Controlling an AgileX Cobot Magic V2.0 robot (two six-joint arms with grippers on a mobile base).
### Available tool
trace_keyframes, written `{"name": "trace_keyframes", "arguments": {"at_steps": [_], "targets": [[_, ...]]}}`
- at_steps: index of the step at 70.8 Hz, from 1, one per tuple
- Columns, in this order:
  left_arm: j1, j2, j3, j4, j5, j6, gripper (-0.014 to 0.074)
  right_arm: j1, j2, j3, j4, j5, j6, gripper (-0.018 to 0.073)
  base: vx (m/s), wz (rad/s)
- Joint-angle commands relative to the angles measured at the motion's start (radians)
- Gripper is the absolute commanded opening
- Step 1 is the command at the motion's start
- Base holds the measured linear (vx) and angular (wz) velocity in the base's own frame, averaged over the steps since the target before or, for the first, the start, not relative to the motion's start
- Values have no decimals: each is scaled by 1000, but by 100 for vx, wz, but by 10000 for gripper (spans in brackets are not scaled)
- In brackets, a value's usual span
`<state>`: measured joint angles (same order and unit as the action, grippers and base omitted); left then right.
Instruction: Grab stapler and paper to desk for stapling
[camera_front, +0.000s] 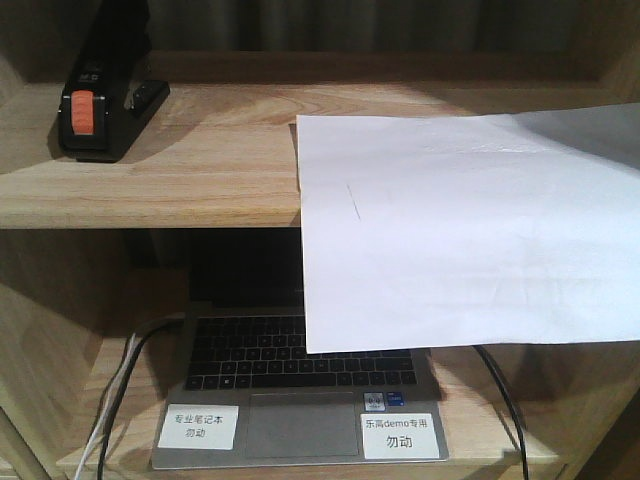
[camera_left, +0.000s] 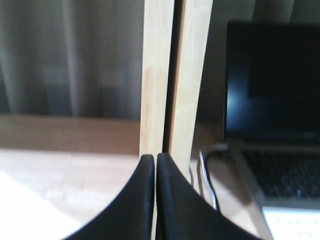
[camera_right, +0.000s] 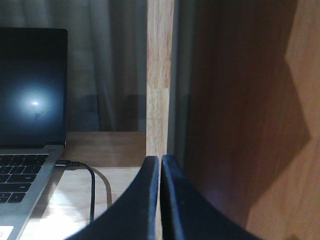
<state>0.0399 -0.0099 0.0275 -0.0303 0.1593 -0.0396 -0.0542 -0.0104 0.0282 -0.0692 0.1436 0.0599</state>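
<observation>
My left pincer (camera_left: 156, 159) and right pincer (camera_right: 160, 161), both clenched empty, each face a post (camera_left: 157, 75) at laptop (camera_front: 300, 365) level (stapler (camera_front: 100, 105) and paper (camera_front: 460, 230) lie on the shelf (camera_front: 200, 180) above).

white label (camera_front: 197, 426) on laptop (camera_front: 300, 425) palm rest reading 专业笔记本 勿动, second label (camera_front: 399, 436) reading 乐高demo专用 勿动

An open laptop (camera_front: 300, 365) sits on the lower board of a light wooden shelf unit (camera_front: 150, 185). A white label (camera_front: 197, 426) lies at its near left and another label (camera_front: 399, 436) at its near right. Cables (camera_front: 118, 390) trail off to the left.
</observation>
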Motion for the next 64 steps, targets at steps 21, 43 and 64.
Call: {"name": "trace_keyframes", "arguments": {"at_steps": [21, 43, 64], "targets": [[-2, -12, 23, -16, -490, -8, -6, -4, -17, 8, 17, -326, -12, -5, 0, 0], [-2, -12, -236, -17, -494, -8, -6, -4, -17, -172, 21, -479, -10, -5, 0, 0], [-2, 52, -689, -15, -186, -7, -6, -4, 19, -587, 21, -281, -10, -5, 0, 0]]}}
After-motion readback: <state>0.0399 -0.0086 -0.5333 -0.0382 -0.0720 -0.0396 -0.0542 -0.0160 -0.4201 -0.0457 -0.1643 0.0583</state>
